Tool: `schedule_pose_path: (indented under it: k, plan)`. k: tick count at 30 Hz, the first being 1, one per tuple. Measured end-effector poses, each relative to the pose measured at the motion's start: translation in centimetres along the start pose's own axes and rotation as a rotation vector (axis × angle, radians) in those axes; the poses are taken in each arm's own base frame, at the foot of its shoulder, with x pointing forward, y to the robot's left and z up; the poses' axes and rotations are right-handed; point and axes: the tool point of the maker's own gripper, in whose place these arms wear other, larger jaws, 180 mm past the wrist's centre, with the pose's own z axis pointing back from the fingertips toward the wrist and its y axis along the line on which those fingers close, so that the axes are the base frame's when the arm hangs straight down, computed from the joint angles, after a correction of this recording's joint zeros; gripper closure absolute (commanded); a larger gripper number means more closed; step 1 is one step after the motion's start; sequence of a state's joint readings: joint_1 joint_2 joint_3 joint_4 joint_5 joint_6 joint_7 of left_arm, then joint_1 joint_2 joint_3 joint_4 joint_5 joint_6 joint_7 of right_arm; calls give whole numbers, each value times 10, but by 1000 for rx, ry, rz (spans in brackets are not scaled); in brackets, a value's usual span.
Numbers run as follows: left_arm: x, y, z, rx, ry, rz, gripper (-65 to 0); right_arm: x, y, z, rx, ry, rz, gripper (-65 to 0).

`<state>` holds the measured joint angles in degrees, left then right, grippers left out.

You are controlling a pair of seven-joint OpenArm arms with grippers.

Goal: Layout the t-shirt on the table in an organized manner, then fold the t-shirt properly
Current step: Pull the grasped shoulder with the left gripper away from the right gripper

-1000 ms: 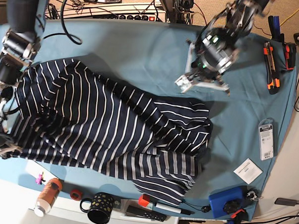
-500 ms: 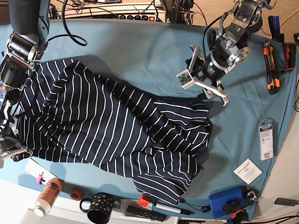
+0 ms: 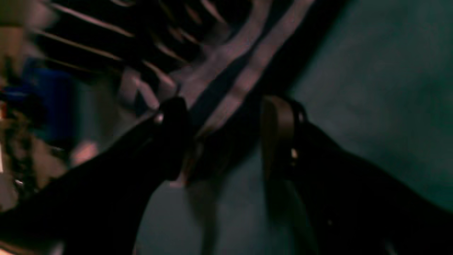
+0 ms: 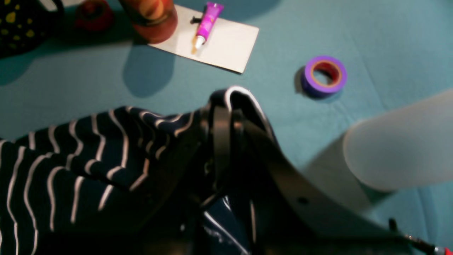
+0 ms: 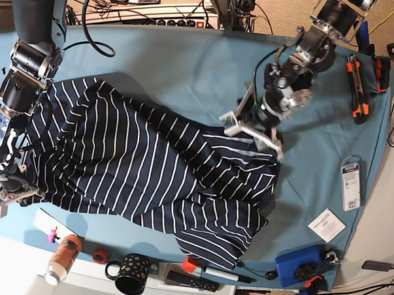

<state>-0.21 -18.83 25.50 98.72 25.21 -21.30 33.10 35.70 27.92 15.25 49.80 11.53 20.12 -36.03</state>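
While the t-shirt (image 5: 150,171) sprawls rumpled mid-table (image 5: 187,62), laying out isn't finished and folding's untouched: right gripper (image 4: 226,117) pinches its near edge, left gripper (image 5: 253,127) hangs jaws spread over its far edge.

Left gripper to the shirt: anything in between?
Nothing visible. The left gripper hangs open right over the t-shirt at its upper right edge, with only bare table beside it. The cutters and packets lie off to the right, out of the way.
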Motion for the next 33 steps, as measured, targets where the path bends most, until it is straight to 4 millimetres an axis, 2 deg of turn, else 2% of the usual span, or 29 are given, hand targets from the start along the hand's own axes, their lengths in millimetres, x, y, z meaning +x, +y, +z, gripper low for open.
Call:
schedule_pose_path:
  k: [3,6,7,9,11,14,18,20,22,24,26,28,33]
  plan:
    - [-3,17,-10,104,25,-7,-317,2,1,0,7,-7,-1,0]
    - [-9,30,-12,153,57,-11,-314,1,1,0,6,-2,-2,0]
    - [-8,31,-13,153,56,-14,-290,0,1,0,5,-1,-1,0]
    - [-5,32,-14,138,41,11,-178,1,1,0,6,-3,-2,0]
    - [-3,29,-15,115,31,52,-2,1,2,0,7,-4,-2,0]
    - [-18,19,-14,71,123,142,0,1,0,0,1,-3,-4,0]
    - [-47,37,12,179,351,273,0,3,1,0,6,-14,0,0]
    - [-46,47,29,213,384,284,0,5,1,0,4,-28,1,0]
    - [-37,54,39,244,331,297,0,6,0,0,2,-34,5,0]
    - [-39,39,47,218,320,311,0,5,-3,0,-18,-25,41,0]
    - [-46,12,54,156,347,313,0,5,-10,0,-58,-23,65,0]
    - [-52,-7,63,124,372,297,0,8,-18,2,-86,-29,63,0]
    - [-71,-22,90,135,414,229,0,14,-39,9,-131,-34,74,0]
